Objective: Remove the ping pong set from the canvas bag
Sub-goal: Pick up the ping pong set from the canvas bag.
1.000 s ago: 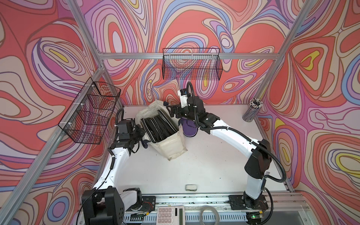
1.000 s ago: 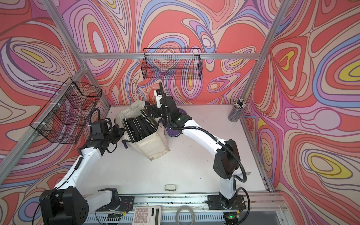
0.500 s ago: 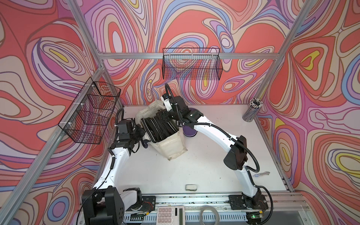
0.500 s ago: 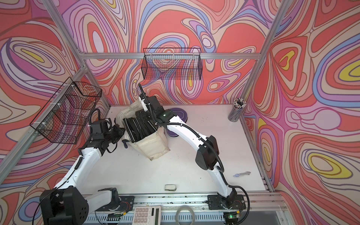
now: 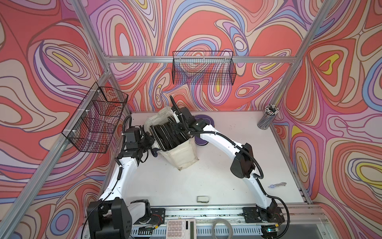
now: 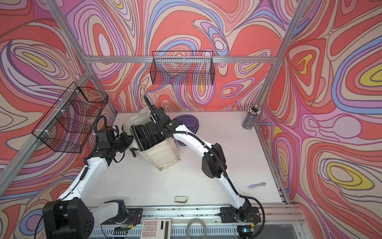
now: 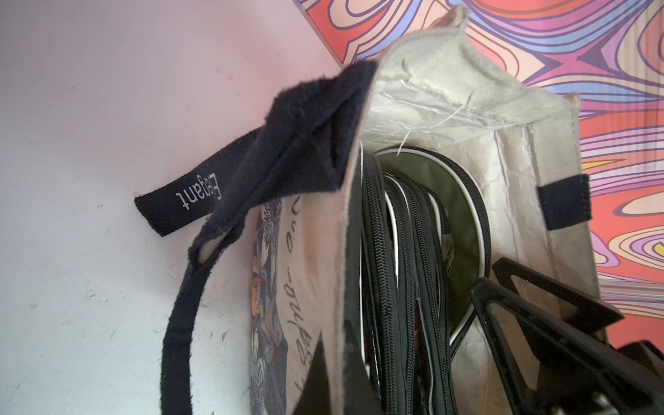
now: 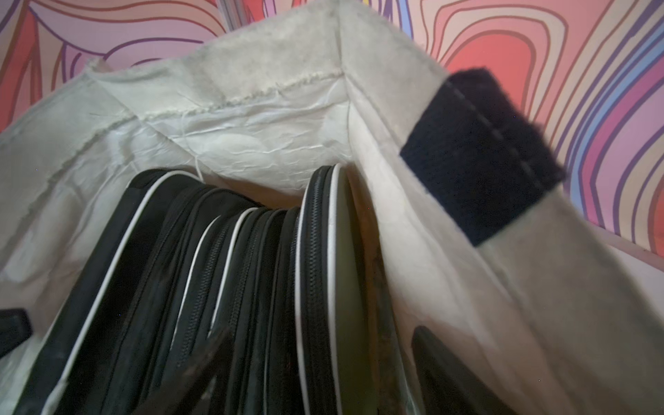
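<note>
Right pincer (image 5: pixel 178 130) down in the bag (image 5: pixel 182 155), jaws wide.

The bag stands on the table (image 5: pixel 206 165), its mouth up, with black zip cases (image 5: pixel 167 136) packed on edge inside it. The right pincer reaches into that mouth, its fingers spread well apart astride the cases next to the bag's wall, not closed on any. The left pincer (image 5: pixel 153 143) is clamped tight on the bag's opposite rim, beside a navy strap. A purple case (image 5: pixel 204 120) lies just behind the bag.
</note>
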Robot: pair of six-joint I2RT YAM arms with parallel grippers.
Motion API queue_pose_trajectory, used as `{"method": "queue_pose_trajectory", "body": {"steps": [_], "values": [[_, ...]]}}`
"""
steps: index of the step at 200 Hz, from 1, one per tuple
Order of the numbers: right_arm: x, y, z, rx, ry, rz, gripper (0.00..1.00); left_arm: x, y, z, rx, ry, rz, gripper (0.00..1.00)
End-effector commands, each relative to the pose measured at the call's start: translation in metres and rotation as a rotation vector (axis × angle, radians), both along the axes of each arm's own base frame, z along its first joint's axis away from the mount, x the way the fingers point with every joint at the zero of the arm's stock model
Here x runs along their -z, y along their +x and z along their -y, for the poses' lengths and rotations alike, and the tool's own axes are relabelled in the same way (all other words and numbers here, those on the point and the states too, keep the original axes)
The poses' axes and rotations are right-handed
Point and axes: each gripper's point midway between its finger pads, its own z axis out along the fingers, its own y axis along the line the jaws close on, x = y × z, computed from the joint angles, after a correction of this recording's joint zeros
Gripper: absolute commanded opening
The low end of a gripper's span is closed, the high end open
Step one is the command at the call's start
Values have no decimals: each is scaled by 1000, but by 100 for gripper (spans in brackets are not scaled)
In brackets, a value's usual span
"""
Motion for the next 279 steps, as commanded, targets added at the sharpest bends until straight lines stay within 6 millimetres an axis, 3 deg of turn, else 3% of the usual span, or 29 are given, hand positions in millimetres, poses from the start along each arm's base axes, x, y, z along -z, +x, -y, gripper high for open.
{"method": "queue_pose_trajectory", "body": {"steps": [1, 58, 92, 164, 198, 279], "values": [[15, 16, 11, 47, -47, 4, 78, -16, 4, -2, 3, 12, 83, 0], [38, 28, 18, 81, -72, -14, 73, -13, 1, -1, 3, 7, 84, 0], [37, 33, 22, 95, -46, -16, 68, -13, 1, -1, 3, 7, 87, 0], [25, 43, 31, 120, 17, -15, 66, -7, -3, -3, -9, 10, 76, 0], [18, 48, 36, 131, 44, -11, 61, -2, -4, -4, -16, 11, 67, 0], [-17, 45, 32, 105, 122, 19, 63, 2, -3, -4, -15, 8, 61, 0]]}}
